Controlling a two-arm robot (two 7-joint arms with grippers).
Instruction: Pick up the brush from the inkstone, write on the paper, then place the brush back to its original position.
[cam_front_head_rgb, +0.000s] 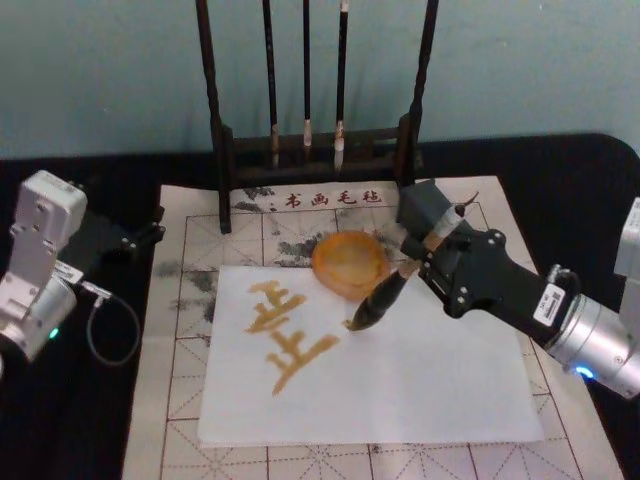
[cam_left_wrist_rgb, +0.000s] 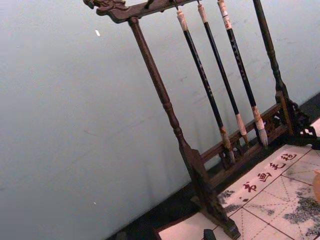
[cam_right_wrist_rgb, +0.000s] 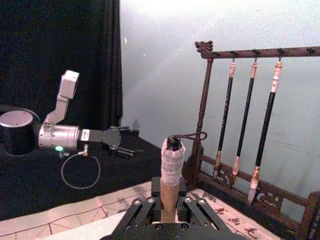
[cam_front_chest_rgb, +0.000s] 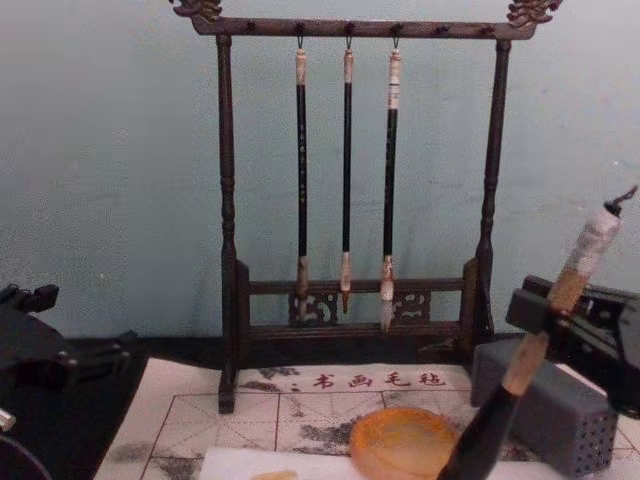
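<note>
Right gripper (cam_front_head_rgb: 432, 246) was over the mat's far right, just right of the dish. Its fingers were clamped on the tan handle of the large wooden calligraphy brush (cam_front_head_rgb: 388, 296). The brush was tilted: the whitish taped cap was up and to the right, and the black ferrule and dark tuft pointed down-left. The tuft crossed the near right rim of the round translucent amber inkstone (cam_front_head_rgb: 350, 264). Its tip came down on the plain white paper sheet (cam_front_head_rgb: 420, 385), and actual contact looked likely but was not certain. The tip sat just right of the yellow-brown written strokes (cam_front_head_rgb: 290, 335).

The paper lay on a beige grid-lined felt mat (cam_front_head_rgb: 180, 400). The inkstone rested at the paper's far edge, partly on the sheet.

In the chest view, a grey rectangular perforated block (cam_front_chest_rgb: 560, 425) sat right of the inkstone, behind the brush.

A dark wooden brush rack (cam_front_head_rgb: 225, 150) stood at the mat's far side, with three thin black-handled brushes (cam_front_head_rgb: 306, 70) hanging from it.

Left gripper (cam_front_head_rgb: 148, 232) was parked over black cloth (cam_front_head_rgb: 90, 420) at the mat's far left, fingers apart and holding nothing.
</note>
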